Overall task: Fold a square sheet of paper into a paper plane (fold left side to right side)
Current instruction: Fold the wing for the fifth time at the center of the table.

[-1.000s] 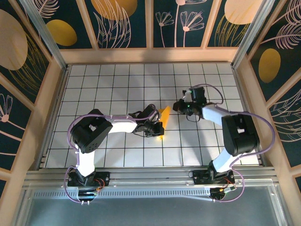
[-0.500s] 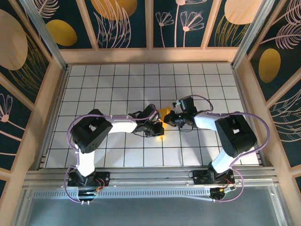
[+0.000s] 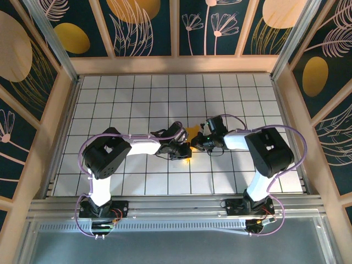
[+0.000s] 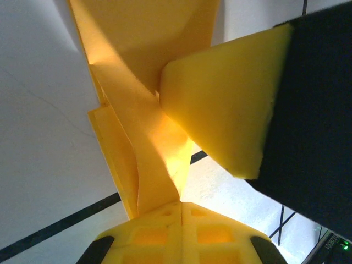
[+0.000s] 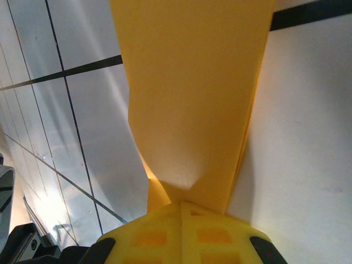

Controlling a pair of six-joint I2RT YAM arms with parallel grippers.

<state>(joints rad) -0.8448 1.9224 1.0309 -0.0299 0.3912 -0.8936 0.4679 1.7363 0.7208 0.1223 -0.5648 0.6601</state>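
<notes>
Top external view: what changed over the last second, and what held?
The right gripper, closed, swung left and toward the arm bases, from beside the orange-yellow folded paper onto it; its arm now covers more of the paper. Nothing was visibly grasped or released. The left gripper, closed at the paper, and the paper itself stayed put.

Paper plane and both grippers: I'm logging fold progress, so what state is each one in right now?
paper plane, folded into narrow layered flaps, pinched from two sides.
left gripper, shut on the paper plane.
right gripper, shut on the paper plane.
</notes>
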